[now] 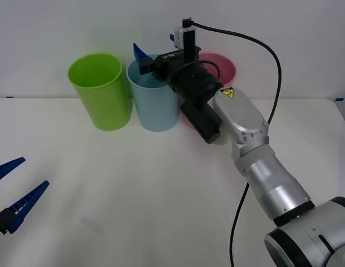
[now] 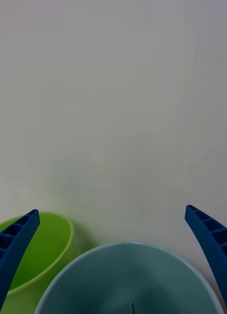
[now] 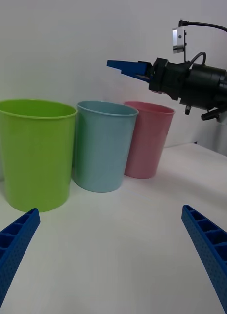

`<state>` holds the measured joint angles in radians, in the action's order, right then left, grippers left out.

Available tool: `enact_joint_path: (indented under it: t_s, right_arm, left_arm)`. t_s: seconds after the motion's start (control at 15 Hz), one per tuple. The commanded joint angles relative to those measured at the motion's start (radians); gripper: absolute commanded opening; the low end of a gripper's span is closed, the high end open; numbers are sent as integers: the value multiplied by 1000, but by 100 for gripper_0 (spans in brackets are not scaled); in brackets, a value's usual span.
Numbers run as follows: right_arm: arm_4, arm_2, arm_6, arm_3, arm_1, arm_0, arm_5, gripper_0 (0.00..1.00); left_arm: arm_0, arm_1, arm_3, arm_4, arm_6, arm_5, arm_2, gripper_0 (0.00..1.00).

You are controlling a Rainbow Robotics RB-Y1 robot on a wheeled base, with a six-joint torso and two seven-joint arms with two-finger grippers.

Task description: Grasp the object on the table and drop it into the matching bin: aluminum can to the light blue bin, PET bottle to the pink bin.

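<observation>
White wall and white surface [image 1: 161, 194] are sitting plain around everything, and the right gripper [image 2: 113, 255] is hanging over the light blue bin [image 1: 154, 100] with its blue fingers [image 2: 211, 245] spread wide apart and holding nothing. I think the can is already lying down inside that bin, though I cannot see it. The left gripper [image 1: 14, 192] is waiting high up near the surface's edge, fingers apart too, with the green bin [image 1: 100, 92] and pink bin [image 1: 220, 65] standing beside the blue one.

R arm hides most of pink bin [image 1: 225, 65]; L pincer [image 1: 14, 192] cut off by frame edge.
</observation>
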<state>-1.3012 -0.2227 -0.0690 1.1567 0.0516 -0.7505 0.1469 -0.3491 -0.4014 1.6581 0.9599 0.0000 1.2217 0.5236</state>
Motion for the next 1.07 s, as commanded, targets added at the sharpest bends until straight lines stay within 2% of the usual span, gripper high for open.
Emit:
enact_joint_path:
  t_s: [0.07,0.47,0.67,1.07]
  right_arm:
    - [8,-32,-9,78,37,51,5,100]
    - [46,-113,-18,278,157,209,14,100]
    - [65,-152,-18,425,248,330,14,100]
    - [80,-158,-9,666,390,569,43,100]
  left_arm:
    - [0,0,0,0,0,0,0,100]
    - [0,0,0,0,0,0,0,100]
    - [0,0,0,0,0,0,0,100]
    - [0,0,0,0,0,0,0,100]
